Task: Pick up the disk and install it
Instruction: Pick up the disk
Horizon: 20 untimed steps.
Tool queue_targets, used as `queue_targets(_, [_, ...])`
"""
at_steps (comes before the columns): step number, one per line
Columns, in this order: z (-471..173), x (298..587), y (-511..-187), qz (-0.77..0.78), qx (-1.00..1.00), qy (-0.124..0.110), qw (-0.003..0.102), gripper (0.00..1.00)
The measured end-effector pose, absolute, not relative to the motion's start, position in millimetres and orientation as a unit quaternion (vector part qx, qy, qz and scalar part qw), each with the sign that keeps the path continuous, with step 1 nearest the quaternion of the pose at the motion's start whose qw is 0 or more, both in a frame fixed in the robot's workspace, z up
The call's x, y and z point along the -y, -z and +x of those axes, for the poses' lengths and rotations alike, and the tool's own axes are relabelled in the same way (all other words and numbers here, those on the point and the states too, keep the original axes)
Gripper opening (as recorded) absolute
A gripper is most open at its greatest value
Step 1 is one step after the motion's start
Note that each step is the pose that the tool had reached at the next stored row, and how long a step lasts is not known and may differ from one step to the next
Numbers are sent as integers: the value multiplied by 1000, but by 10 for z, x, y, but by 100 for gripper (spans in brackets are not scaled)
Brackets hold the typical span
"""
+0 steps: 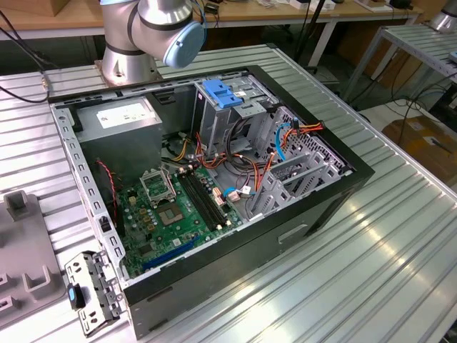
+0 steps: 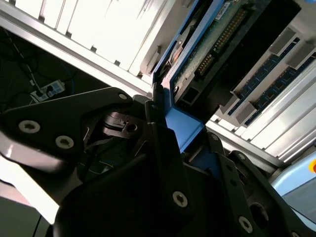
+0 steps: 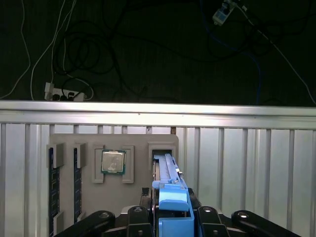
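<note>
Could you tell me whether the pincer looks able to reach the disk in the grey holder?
Probably yes: in the first wrist view the pincer sits right at the disk, with nothing between them.

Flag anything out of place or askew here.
Nothing looks spilled or broken. The one stray piece is a metal bracket with a blue tab, lying on the table beside the open computer case, at the exterior view's lower left.

the ribbed aluminium tabletop (image 1: 385,236) shines under strong overhead light. in the second wrist view, off to one side of the fingers (image 2: 165,148), its edge gives way to a dark floor (image 2: 24,59) strewn with cables (a white power strip (image 2: 49,89) among them). wooden benches (image 1: 43,18) stand further off, and perhaps a cardboard box (image 1: 421,139).
</note>
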<state>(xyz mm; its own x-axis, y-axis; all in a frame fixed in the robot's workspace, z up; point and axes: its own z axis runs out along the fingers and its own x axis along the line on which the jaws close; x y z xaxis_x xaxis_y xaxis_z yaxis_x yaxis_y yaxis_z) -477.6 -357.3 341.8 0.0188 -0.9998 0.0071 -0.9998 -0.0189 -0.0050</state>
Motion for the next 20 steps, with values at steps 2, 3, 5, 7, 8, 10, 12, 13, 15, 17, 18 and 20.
queue_targets(2, [-4777,3573,-3428,714,700,-4,1,37])
queue_targets(3, [-4777,3573,-3432,714,700,-4,1,37])
queue_targets(5, [-4777,3573,-3437,714,700,-4,1,37])
queue_targets(7, [-4777,3573,-3441,714,700,-4,1,37])
queue_targets(8, [-4777,3573,-3457,714,700,-4,1,37])
queue_targets(10, [-4777,3573,-3468,714,700,-4,1,37])
queue_targets(12, [-4776,3573,-3471,714,700,-4,1,37])
queue_targets(13, [-4777,3573,-3473,714,700,-4,1,37])
queue_targets(15, [-4777,3573,-3476,714,700,-4,1,37])
queue_targets(17, [-4777,3573,-3480,714,700,-4,1,37])
queue_targets(18, [-4777,3573,-3482,714,700,-4,1,37])
queue_targets(20, [-4777,3573,-3486,714,700,-4,1,37])
